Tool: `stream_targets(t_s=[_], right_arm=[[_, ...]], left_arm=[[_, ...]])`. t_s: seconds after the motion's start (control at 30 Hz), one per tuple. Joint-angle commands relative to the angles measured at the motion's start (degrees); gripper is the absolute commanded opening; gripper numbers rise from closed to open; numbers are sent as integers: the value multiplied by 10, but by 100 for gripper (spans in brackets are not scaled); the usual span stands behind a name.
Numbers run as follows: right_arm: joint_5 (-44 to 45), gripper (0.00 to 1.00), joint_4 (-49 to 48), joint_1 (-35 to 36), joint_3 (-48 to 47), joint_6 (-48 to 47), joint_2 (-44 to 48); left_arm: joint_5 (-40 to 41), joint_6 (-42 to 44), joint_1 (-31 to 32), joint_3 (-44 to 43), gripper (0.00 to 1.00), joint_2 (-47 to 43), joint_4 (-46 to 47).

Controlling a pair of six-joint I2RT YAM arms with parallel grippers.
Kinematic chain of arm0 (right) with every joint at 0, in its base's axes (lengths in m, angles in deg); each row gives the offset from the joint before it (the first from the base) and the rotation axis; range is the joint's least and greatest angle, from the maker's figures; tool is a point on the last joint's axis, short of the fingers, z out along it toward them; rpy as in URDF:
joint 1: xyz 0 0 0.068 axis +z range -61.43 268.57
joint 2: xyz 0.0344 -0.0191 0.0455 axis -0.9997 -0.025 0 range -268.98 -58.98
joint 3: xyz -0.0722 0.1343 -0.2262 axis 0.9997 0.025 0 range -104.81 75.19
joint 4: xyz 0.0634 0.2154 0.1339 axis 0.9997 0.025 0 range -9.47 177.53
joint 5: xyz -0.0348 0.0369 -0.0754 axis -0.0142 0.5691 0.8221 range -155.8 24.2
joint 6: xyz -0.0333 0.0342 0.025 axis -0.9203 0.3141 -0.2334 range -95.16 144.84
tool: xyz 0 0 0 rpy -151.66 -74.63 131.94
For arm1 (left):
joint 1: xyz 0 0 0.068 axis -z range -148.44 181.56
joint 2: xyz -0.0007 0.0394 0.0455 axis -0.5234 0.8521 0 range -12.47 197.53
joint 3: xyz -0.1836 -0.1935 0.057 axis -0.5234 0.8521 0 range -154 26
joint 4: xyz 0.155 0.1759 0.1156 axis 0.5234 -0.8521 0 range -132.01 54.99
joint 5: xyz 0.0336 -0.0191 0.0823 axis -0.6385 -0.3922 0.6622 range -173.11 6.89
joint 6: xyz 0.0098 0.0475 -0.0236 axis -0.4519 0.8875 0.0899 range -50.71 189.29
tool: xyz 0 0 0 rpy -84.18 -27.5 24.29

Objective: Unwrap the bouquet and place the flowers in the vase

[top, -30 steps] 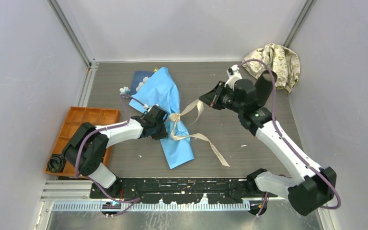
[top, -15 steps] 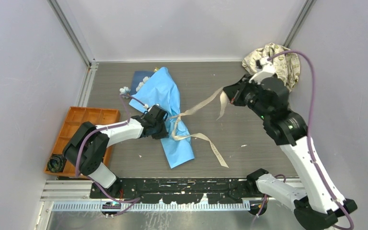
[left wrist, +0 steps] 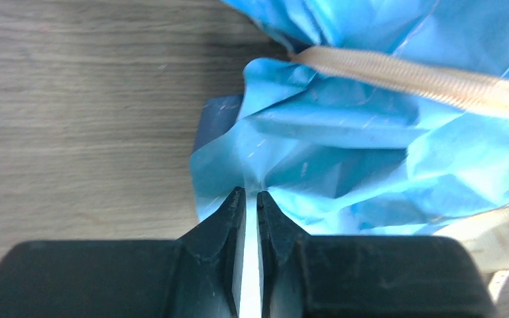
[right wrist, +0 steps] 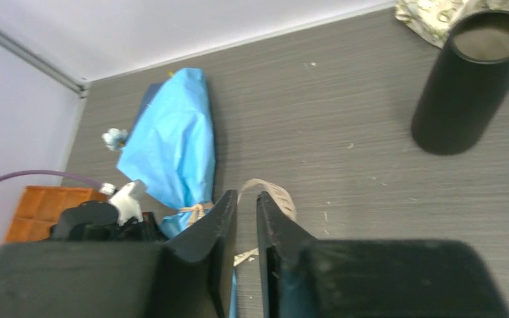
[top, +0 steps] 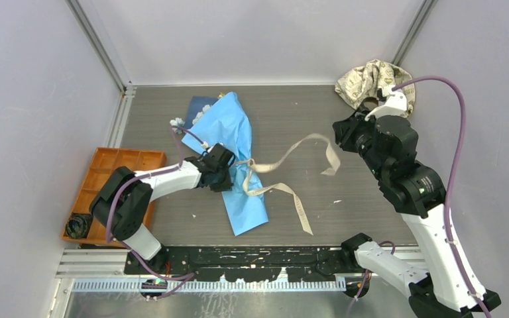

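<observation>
"What did the left gripper [left wrist: 252, 195] have?"
"It was clamped on the blue paper of the bouquet [top: 228, 132], which lay on the table [top: 291, 106]."
"And the right gripper [right wrist: 246, 199]?"
"Parted a crack, holding nothing, with the ribbon [top: 313, 138] looping near it."
</observation>
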Motion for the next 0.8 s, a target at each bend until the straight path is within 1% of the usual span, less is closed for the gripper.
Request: stream_targets(t_s=[0.0,0.07,0.13,0.23,0.33,0.47,0.63,0.77], right_arm=[[57,30,14,2,-15,1,-18],[53,45,11,2,-7,6,-22],[39,57,-1,1,8,12,-21],[9,65,-26,3,36,24,-17],[-21,67,-47,1,65,37,-20],[-55,67,-64,2,88,49,-30],[-67,67,-76,2,110,54,-26],[-76,66,-84,2,123,54,-23]], left_arm=[[52,49,8,-45,14,-53,-105],[49,75,7,-66,17,-69,-111],[48,104,7,-98,18,-68,-129],[45,163,8,-151,21,-52,-152],[26,228,10,-203,24,-24,-156],[5,298,12,-247,24,26,-142],[-24,372,13,-252,26,60,-118],[-22,410,12,-242,32,60,-96]])
